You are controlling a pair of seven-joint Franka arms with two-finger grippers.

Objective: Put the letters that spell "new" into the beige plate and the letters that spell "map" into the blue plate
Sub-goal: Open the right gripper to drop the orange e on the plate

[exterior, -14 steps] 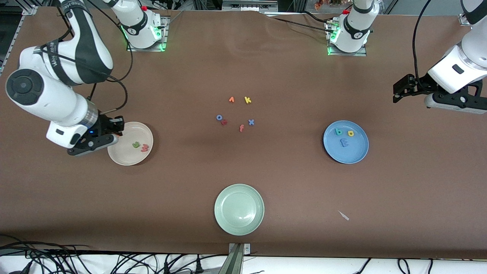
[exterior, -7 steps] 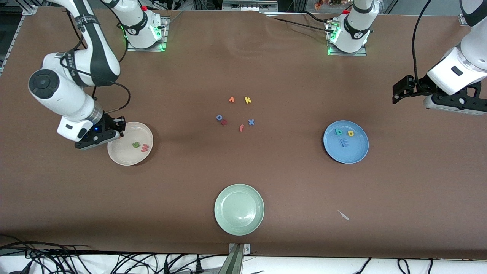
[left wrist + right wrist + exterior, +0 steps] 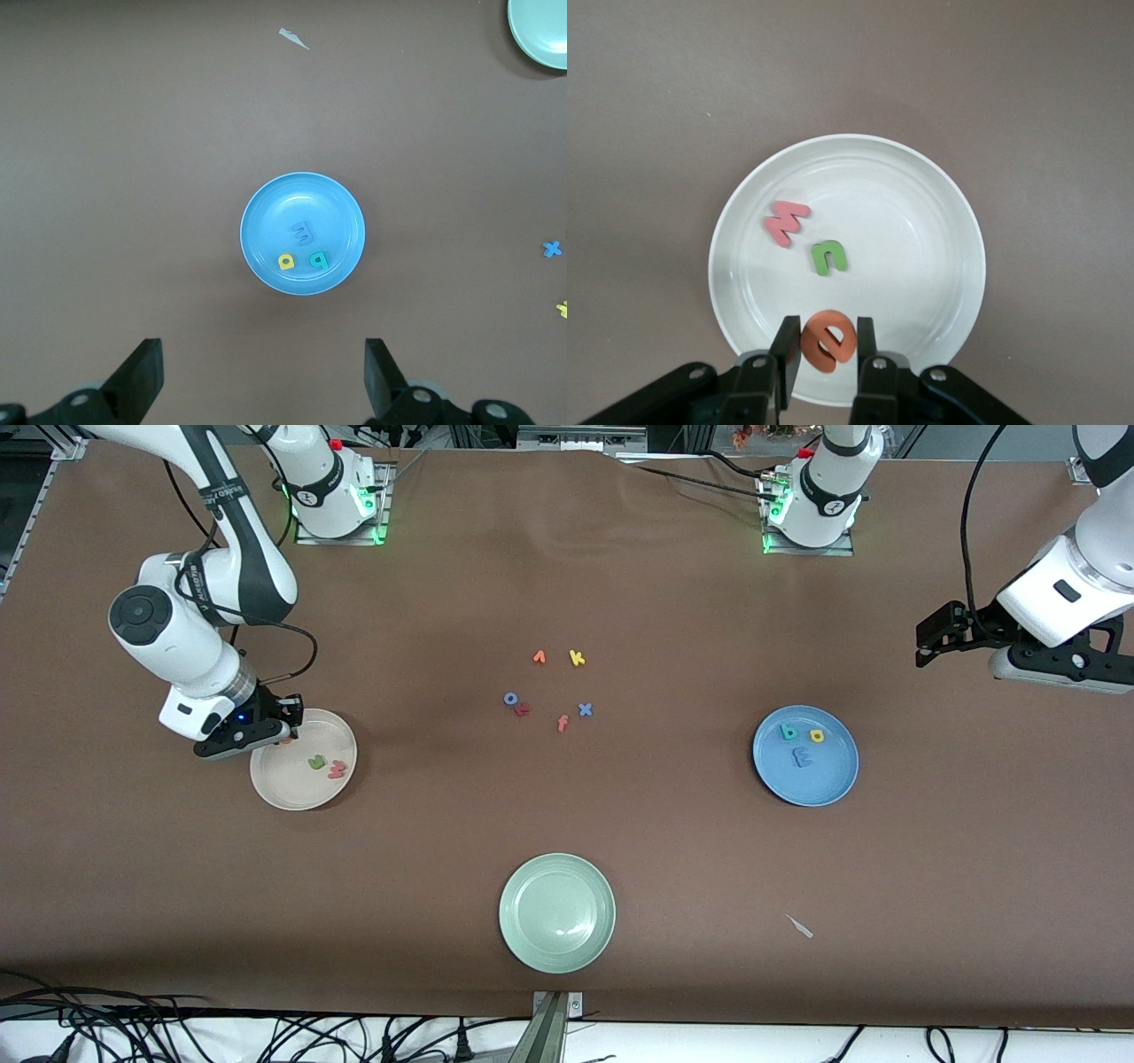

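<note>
Covering table [image 3: 620, 824]: brown cloth | loose scrap [image 3: 801, 927] near blue plate [image 3: 833, 784]

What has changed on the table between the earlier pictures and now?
The right gripper, shut on the round orange foam "e", moved inward over the rim of the cream-beige plate. Unchanged: the olive-green "n" and salmon-red "w" in that plate, the loaded blue plate, and the waiting, open left gripper.
</note>
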